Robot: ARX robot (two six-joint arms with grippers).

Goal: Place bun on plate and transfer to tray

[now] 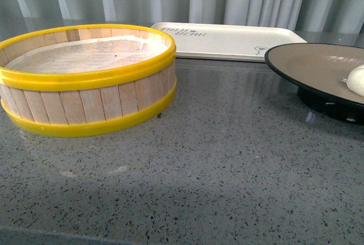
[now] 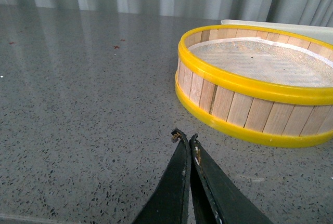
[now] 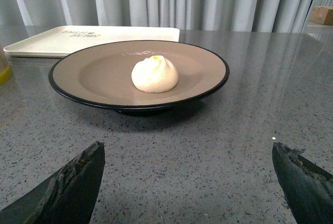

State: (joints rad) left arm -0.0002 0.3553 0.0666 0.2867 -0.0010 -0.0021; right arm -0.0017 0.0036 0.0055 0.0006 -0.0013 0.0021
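The right hand (image 3: 187,148) gapes wide, empty, short of the bun (image 3: 154,74).

Front view: plate (image 1: 310,66) and bun (image 1: 358,80) cut by right edge; steamer (image 1: 85,106) cut by left edge; tray (image 1: 227,41) lettering illegible, near-right corner hidden behind plate.

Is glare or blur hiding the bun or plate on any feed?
Front view: sharp, but the plate and bun are cropped at the frame edge. Right wrist view: both clear and evenly lit, soft shadow under the plate; the open right claw looks soft. Left wrist view: pale reflections streak the table; neither shows.
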